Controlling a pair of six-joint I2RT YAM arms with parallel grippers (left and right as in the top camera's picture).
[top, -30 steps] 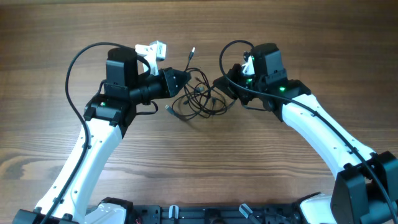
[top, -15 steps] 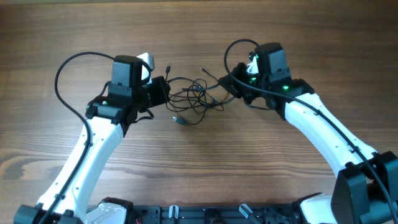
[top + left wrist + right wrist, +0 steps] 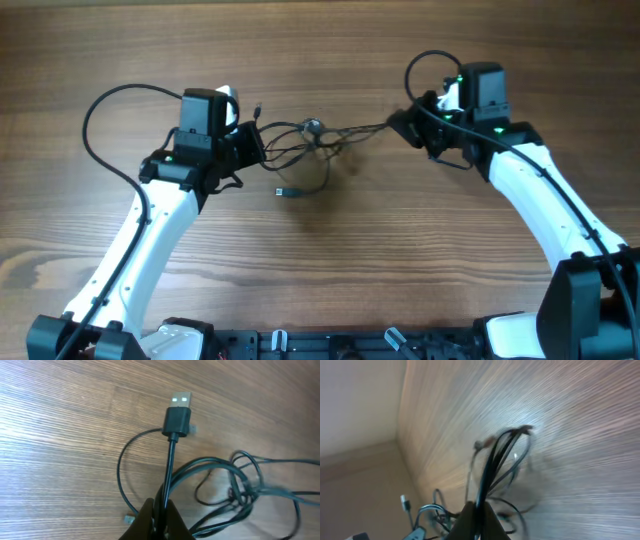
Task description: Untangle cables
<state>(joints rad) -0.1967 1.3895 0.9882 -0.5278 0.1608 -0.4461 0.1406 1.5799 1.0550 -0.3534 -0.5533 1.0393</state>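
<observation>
The dark cables [image 3: 318,140] hang stretched between my two grippers, with a knot near the middle and a loop sagging to a small plug [image 3: 286,191] on the table. My left gripper [image 3: 252,143] is shut on the cables at their left end. In the left wrist view it [image 3: 161,516] pinches a strand whose USB plug [image 3: 178,414] sticks out ahead. My right gripper [image 3: 402,125] is shut on the cables at their right end. In the right wrist view it [image 3: 479,514] grips a bundle of strands [image 3: 495,460].
The wooden table [image 3: 330,260] lies under everything. Thick black robot cables loop above the left arm [image 3: 98,120] and the right arm [image 3: 425,62]. The robot bases sit along the front edge [image 3: 320,345].
My right gripper has pulled right and my left gripper left, both holding the cables. The tangle has stretched out into a taut line with a knot in the middle.
</observation>
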